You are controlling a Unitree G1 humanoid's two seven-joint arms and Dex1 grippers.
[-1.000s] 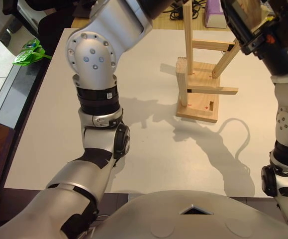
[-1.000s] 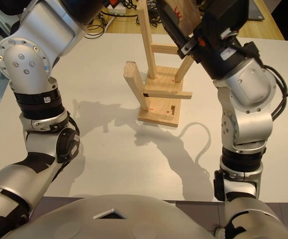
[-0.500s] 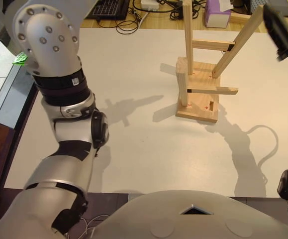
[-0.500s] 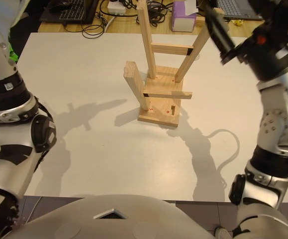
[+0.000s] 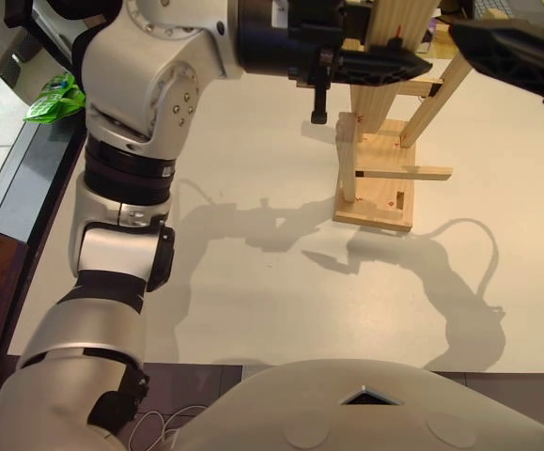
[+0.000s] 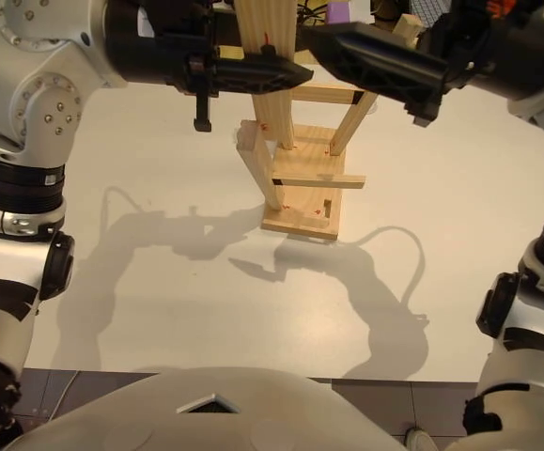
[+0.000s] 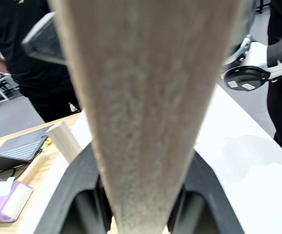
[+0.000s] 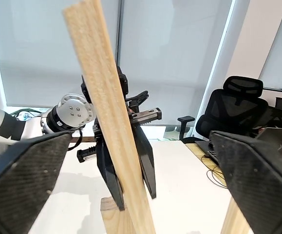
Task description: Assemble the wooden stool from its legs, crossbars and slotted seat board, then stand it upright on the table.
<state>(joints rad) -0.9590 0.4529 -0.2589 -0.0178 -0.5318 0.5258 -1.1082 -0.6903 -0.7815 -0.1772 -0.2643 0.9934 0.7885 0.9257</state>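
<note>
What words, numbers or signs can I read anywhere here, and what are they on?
Nothing here can be read as a word or number.
Small red marks on the seat board: too small to read.
Small red mark on the raised leg: too small to read.
Print on the green packet at the far left: blurred, unreadable.

1. No word, number or label can be read.
2. Small red marks sit on the seat board (image 5: 373, 209) and on one leg (image 6: 264, 23), too small to make out.
</note>
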